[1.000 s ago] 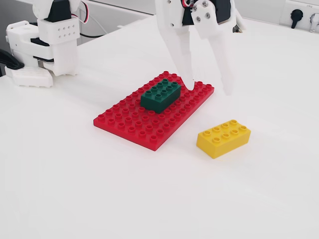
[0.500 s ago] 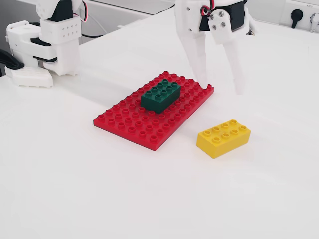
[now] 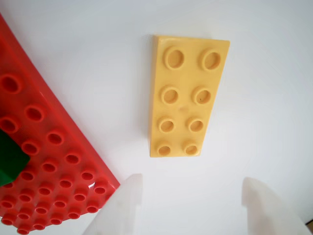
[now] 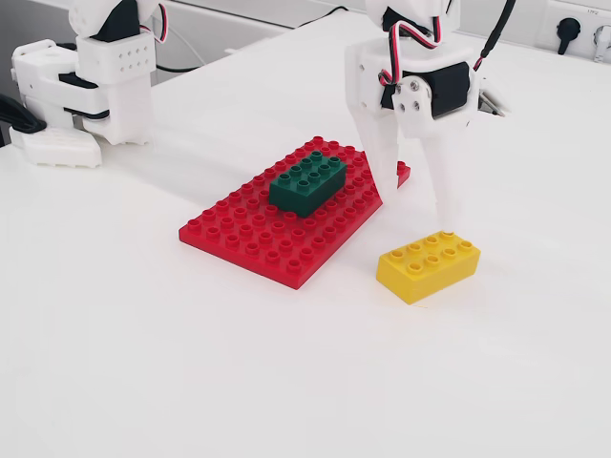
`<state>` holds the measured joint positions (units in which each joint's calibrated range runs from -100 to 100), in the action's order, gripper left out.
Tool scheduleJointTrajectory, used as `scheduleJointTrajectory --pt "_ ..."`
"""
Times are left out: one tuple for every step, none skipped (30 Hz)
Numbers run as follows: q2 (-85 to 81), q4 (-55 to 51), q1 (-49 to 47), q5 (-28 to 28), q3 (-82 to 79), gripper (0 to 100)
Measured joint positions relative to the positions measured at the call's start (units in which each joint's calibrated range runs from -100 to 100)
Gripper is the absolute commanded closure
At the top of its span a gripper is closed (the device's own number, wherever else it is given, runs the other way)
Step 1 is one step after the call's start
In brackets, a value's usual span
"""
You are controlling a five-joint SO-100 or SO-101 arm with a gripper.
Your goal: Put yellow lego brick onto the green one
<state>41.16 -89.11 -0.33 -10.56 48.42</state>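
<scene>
Now the gripper (image 4: 418, 203) hangs with jaws apart just behind the yellow brick (image 4: 428, 264), right of the green brick (image 4: 307, 181) on the red plate (image 4: 248, 239).

A flat red studded baseplate (image 4: 286, 224) lies on the white table (image 4: 143, 343), its long axis running diagonally from lower left to upper right in the fixed view. In the wrist view the baseplate (image 3: 54, 161) fills the lower left, one corner pointing toward the bottom centre. Beyond the baseplate, at the upper right edge of the fixed view, a white wall socket (image 4: 569, 29) holds a dark plug. Beyond the baseplate's far end, black cables (image 4: 315, 17) trail along the table's back edge.
</scene>
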Motion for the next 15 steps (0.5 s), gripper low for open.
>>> scheduleJointTrajectory --pt "0.0 0.09 0.07 -0.36 0.0 78" --pt "0.08 0.09 0.29 -0.57 0.0 78" --pt "0.08 0.09 0.52 -0.73 0.0 78" --pt "0.08 0.09 0.66 -0.83 0.0 78" --pt "0.08 0.09 0.66 -1.04 0.0 78" --pt "0.08 0.09 0.74 -1.4 0.0 78" --pt "0.08 0.17 0.74 -1.82 0.0 78" --pt "0.17 0.43 0.66 -2.03 0.0 78" --pt "0.68 0.52 0.66 -2.18 0.0 78" --pt "1.01 0.52 0.59 -2.18 0.0 78" --pt "1.44 0.52 0.59 -2.24 0.0 78" --pt "1.77 0.52 0.59 -2.29 0.0 78" --pt "1.94 0.52 0.44 -2.29 0.0 78" --pt "2.11 0.52 0.29 -2.34 0.0 78" --pt "2.45 0.52 0.0 -2.34 0.0 78"
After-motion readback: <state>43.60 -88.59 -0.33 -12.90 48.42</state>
